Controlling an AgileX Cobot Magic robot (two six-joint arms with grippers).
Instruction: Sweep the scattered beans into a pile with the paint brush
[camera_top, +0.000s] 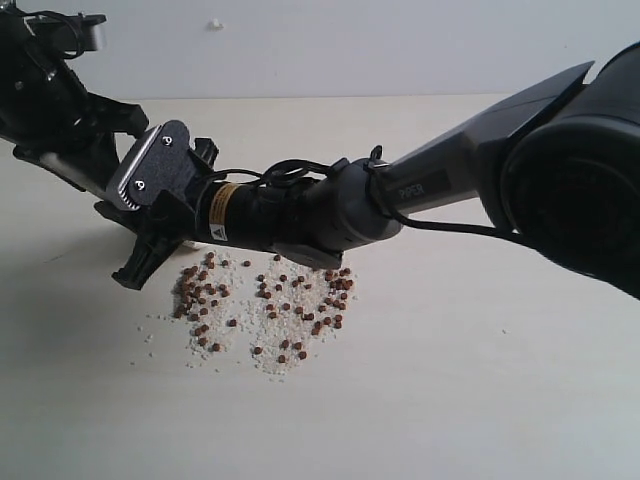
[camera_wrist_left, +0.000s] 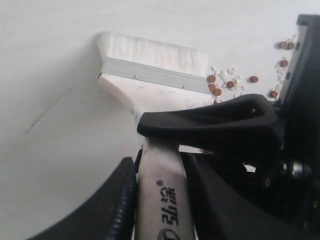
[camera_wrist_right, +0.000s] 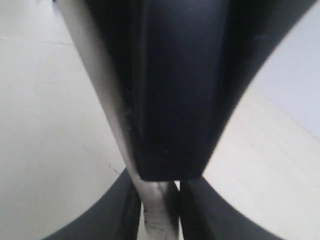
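Now paint brush (camera_wrist_left: 150, 85) in left tool (camera_wrist_left: 160, 167), bristles (camera_wrist_left: 150, 50) just beside scattered beans (camera_wrist_left: 218, 85).

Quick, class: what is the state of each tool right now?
Left tool: closed on the paint brush handle.
Right tool: closing on the same handle, it seems.

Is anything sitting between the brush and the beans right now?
Nothing visible. In the left wrist view the brush has its bristles above the table; the nearest beans lie right beside its ferrule's corner, with only bare table and pale crumbs between.
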